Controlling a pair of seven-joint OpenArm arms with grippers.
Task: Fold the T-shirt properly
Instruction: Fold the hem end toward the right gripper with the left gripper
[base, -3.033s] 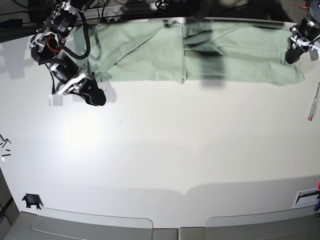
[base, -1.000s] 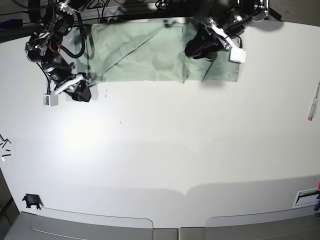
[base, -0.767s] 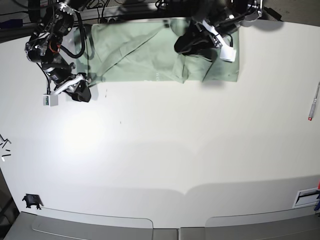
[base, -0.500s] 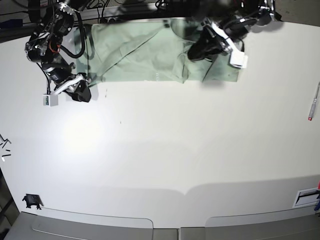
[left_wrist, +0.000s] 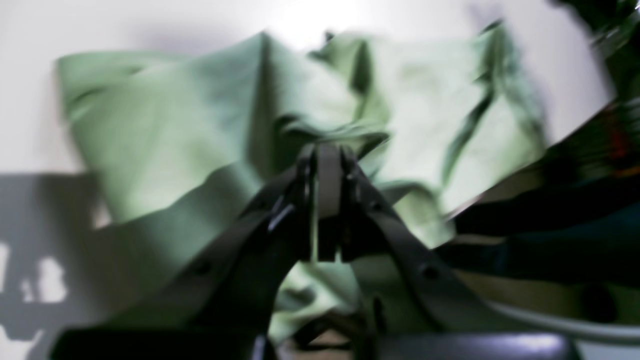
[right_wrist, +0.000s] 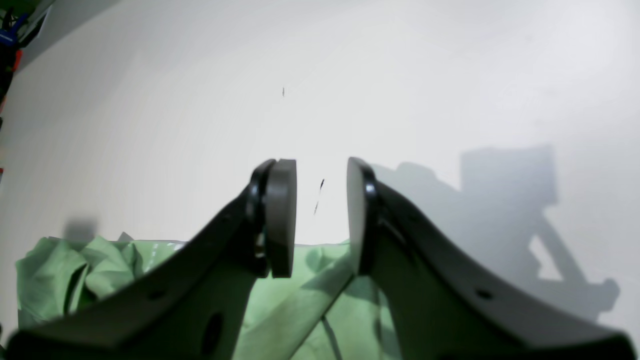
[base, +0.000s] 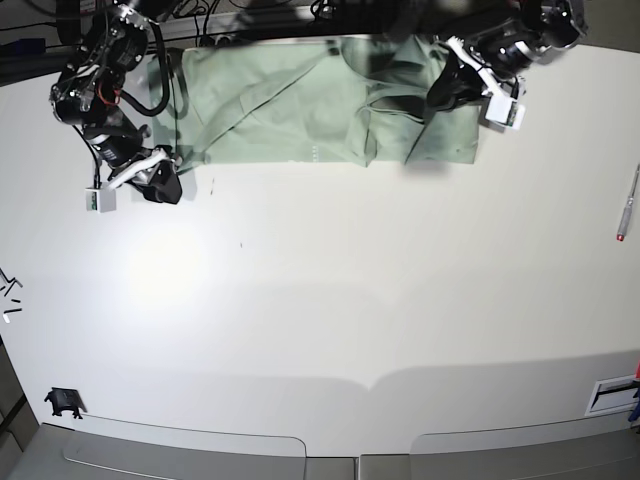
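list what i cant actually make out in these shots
- Base view: far edge of the T-shirt blurs into dark clutter; left gripper hides the cloth under it.
- Left wrist view: motion blur; whether cloth sits between the shut jaws is unclear.
- Right wrist view: right gripper covers part of the shirt; its collar and label are unseen.

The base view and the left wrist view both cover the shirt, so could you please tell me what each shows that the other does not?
Only the base view shows the right gripper at the near left edge of the pale mint-green cloth T-shirt, and the slim red-tipped pen on the white table. Only the left wrist view shows the left gripper with its jaws shut, a thin strip of green between them. Both show the T-shirt folded over itself and rumpled.
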